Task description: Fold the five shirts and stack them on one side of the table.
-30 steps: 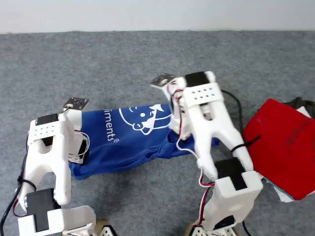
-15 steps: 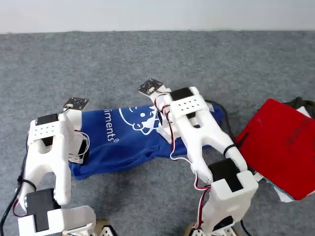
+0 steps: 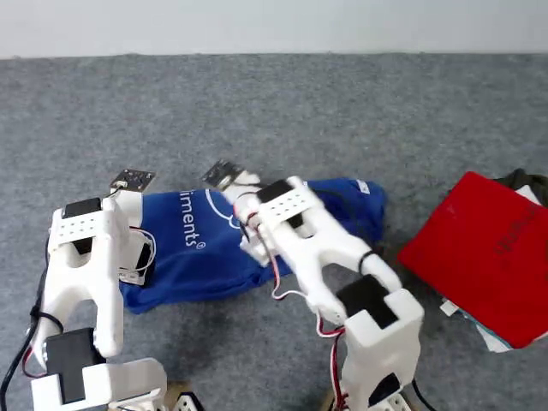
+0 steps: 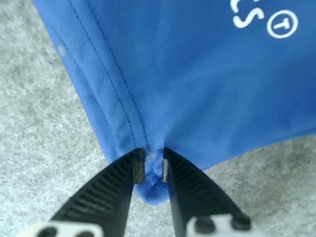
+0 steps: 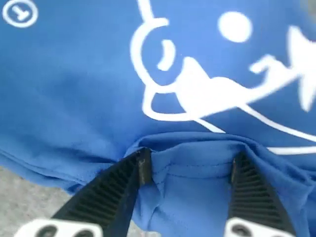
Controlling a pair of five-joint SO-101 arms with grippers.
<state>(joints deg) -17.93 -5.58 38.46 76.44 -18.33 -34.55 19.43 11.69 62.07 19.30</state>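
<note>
left gripper [image 4: 149, 168] is clenching blue shirt [image 3: 197, 248] corner as anchor | right gripper [image 5: 187, 170] is gaping astride 1 fold, probably to crease it | red shirt [image 3: 492, 248] is lying at tabletop [image 3: 385, 103] right edge

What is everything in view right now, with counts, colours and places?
blue shirt: 1, blue with white print, mid-table, under both arms.
red shirt: 1, red, folded, at the right in the high view, atop a pile.
pile: count unclear, white and dark edges, under the red shirt.
table: 1, grey, under everything.
left gripper: 1, black fingers, shut on the blue shirt's edge.
right gripper: 1, black fingers, open astride a fold of the blue shirt.
</note>
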